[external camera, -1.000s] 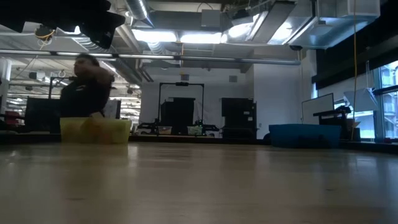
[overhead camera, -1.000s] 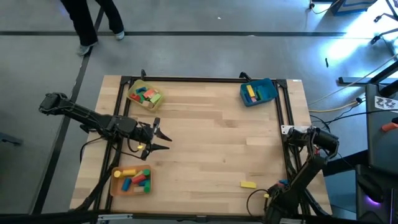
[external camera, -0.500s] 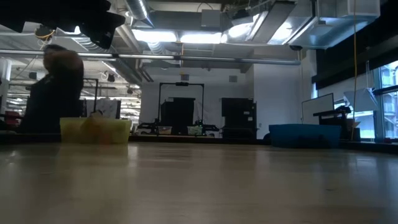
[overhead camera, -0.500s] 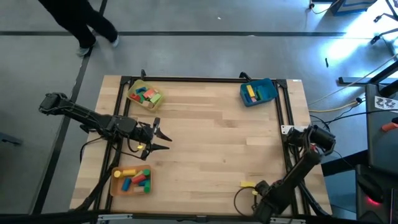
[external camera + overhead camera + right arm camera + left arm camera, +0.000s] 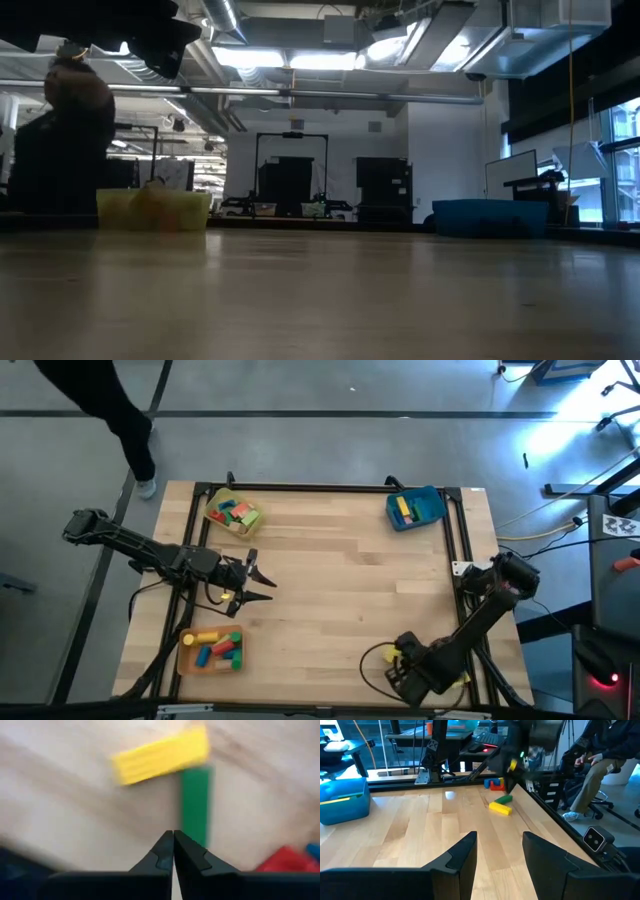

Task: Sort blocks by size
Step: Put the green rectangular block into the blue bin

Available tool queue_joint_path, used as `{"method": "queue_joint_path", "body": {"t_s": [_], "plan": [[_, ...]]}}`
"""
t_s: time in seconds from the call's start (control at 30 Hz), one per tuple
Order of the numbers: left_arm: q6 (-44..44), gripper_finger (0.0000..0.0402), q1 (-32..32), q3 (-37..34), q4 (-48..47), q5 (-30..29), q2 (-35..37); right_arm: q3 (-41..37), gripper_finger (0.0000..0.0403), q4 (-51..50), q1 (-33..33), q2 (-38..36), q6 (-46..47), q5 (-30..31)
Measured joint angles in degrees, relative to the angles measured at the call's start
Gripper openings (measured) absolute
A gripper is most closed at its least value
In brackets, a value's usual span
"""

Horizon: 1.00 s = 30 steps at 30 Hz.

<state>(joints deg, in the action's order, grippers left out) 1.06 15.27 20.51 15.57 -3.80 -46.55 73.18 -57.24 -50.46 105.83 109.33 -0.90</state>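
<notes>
My right gripper (image 5: 173,836) is shut and points down above a group of blocks by the table's near right edge (image 5: 408,668): a yellow bar (image 5: 160,755), a green bar (image 5: 195,805) and a red block (image 5: 285,860), all lying flat on the wood. The left wrist view shows the same yellow bar (image 5: 500,808) and green bar (image 5: 504,799) under the right arm (image 5: 520,750). My left gripper (image 5: 255,582) waits open and level over the table's left side, with nothing between its fingers (image 5: 497,855).
A yellow tray (image 5: 214,500) with blocks stands at the far left, a blue tray (image 5: 432,508) at the far right, and an orange tray (image 5: 186,657) with blocks at the near left. Bare wood lies between them. A person stands beyond the far left corner (image 5: 125,420).
My right gripper has gone along the near edge toward the table's left and up, turning at the wrist, and now hangs over the yellow bar. It has stayed shut. The person behind the table has walked toward the left.
</notes>
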Motion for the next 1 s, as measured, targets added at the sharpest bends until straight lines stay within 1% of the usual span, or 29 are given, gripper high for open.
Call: {"method": "queue_joint_path", "body": {"t_s": [0.1, 0.2, 0.27, 0.37, 0.47, 0.57, 0.63, 0.73, 0.8, 0.9, 1.0], "plan": [[0.02, 0.0143, 0.00, 0.00, 0.00, 0.01, 0.00, 1.67, 0.0017, 0.07, -1.04, -1.33, 2.83, 0.53], [0.01, 0.0143, 0.00, 0.00, 0.02, 0.00, -0.01, 1.51, 0.0044, 0.36, -1.87, -0.81, 4.50, -0.54], [0.00, 0.0143, 0.01, 0.00, 0.04, 0.01, 0.00, 1.69, 0.0079, -0.52, -2.07, -0.66, 4.89, 0.43], [0.24, 0.0143, 0.00, 0.00, 0.13, 0.00, 0.00, 0.34, 0.0146, -2.18, -2.39, 0.16, 6.19, 3.76], [0.33, 0.0143, 0.00, 0.00, 0.11, 0.00, -0.01, -1.15, 0.0209, -0.25, -2.42, 0.09, 6.11, 4.74], [0.37, 0.0143, -0.02, 0.00, 0.11, 0.01, -0.02, -3.26, 0.0252, 0.56, -2.65, 0.82, 5.32, 4.80], [0.37, 0.0143, -0.06, 0.00, 0.11, 0.00, -0.01, -4.30, 0.0268, 1.13, -2.77, 1.27, 4.57, 4.34], [0.15, 0.0143, -0.04, 0.00, 0.19, -0.01, -0.02, -5.85, 0.0272, 4.26, -2.77, 2.06, 3.53, 3.72], [0.06, 0.0143, -0.04, 0.00, 0.11, 0.01, -0.02, -6.34, 0.0263, 5.84, -2.77, 2.11, 2.78, 3.75], [0.04, 0.0143, -0.04, 0.00, 0.12, -0.01, -0.02, -6.83, 0.0232, 7.19, -2.77, 2.01, 2.68, 3.82], [-0.06, 0.0143, -0.04, 0.00, 0.08, 0.00, -0.25, -6.89, 0.0186, 7.79, -2.79, 2.01, 2.43, 4.86]]}}
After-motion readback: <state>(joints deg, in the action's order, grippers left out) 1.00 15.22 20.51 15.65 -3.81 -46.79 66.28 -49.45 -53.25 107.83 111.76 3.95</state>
